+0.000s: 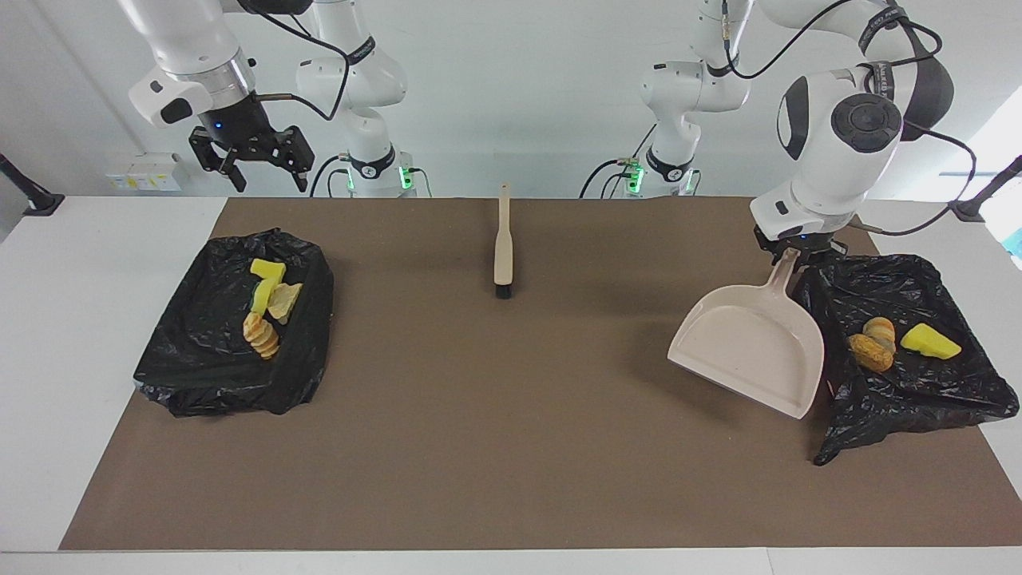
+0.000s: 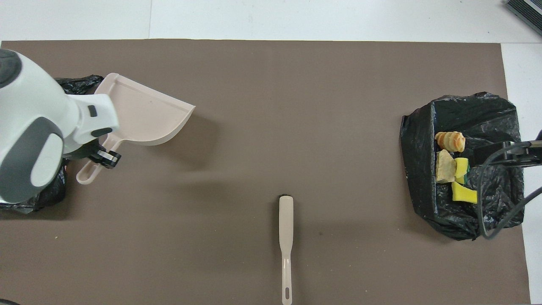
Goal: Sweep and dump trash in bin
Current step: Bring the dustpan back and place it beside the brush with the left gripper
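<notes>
counter point(image 1: 511, 479): big white top with a brown mat over most of it, everything sits on the mat

bin at the left arm's end point(image 1: 918, 383): black bag-lined tray, at about 3 o'clock of the mat in the facing view; three bits of trash point(image 1: 872, 351) in it, two tan-orange bread-ish chunks touching each other and one yellow sponge wedge point(image 1: 928, 342) just beside them

bin at the right arm's end point(image 1: 231, 359): same black-lined thing, around 9 o'clock in the facing view; four scraps in there, yellow sponge pieces point(image 1: 266, 279), one showing a green side, a pale tan chunk and a ridged bread piece point(image 1: 261, 335), all bunched against one wall

dustpan point(image 1: 750, 351): beige, nothing in it, held up off the mat right beside the left arm's bin, scoop mouth pointing roughly 7 o'clock in the facing view, handle up toward 1 o'clock

left gripper point(image 1: 794, 251): clenched on the dustpan handle, over the mat next to the bin's edge

right gripper point(image 1: 249, 164): released, fingers spread wide, nothing in it, just waiting up in the air over the robots' end of its bin

brush point(image 1: 503, 243): beige handle, dark bristles, lying flat mid-mat at 12 o'clock in the facing view, handle toward the robots, well apart from both bins
</notes>
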`<state>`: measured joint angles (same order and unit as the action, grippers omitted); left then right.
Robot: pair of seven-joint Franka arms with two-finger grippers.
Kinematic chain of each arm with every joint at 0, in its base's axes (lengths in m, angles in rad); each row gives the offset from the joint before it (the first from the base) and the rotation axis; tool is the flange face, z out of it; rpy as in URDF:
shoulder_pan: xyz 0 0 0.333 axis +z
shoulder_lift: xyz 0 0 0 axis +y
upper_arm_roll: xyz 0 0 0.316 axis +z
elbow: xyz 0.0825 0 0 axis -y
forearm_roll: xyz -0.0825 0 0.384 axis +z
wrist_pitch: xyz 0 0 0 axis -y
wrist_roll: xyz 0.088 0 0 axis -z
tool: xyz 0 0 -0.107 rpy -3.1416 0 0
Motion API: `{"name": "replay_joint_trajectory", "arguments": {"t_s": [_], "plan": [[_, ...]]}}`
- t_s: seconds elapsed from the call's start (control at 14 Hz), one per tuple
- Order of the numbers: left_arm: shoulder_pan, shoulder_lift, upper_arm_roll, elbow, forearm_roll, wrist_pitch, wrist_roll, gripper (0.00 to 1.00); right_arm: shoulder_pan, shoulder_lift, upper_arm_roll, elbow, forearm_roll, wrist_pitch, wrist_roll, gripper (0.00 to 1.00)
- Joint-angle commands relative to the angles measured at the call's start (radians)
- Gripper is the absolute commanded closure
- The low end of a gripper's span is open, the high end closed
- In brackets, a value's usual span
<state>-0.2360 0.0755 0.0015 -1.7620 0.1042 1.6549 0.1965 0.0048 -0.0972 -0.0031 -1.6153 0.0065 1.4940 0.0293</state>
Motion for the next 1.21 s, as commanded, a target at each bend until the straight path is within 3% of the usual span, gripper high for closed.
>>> {"name": "replay_joint_trajectory", "arguments": {"t_s": [0.0, 0.36, 0.57, 1.07, 1.14], "plan": [[-0.112, 0.045, 0.014, 0.013, -0.076, 0.020, -0.156, 1.00, -0.005, -0.007, -0.005, 0.014, 0.000, -0.031, -0.031, 0.00], [-0.282, 0.154, 0.015, 0.065, -0.145, 0.112, -0.425, 1.00, -0.005, -0.010, -0.005, 0.009, -0.006, -0.023, -0.026, 0.00], [-0.364, 0.283, 0.014, 0.199, -0.152, 0.146, -0.573, 1.00, -0.003, -0.010, -0.003, 0.009, -0.007, -0.024, -0.022, 0.00], [-0.456, 0.319, 0.014, 0.197, -0.178, 0.307, -0.660, 1.00, -0.003, -0.010, -0.002, 0.009, -0.003, -0.024, -0.022, 0.00], [-0.489, 0.367, 0.017, 0.206, -0.170, 0.327, -0.711, 1.00, -0.003, -0.010, -0.003, 0.009, -0.003, -0.024, -0.022, 0.00]]}}
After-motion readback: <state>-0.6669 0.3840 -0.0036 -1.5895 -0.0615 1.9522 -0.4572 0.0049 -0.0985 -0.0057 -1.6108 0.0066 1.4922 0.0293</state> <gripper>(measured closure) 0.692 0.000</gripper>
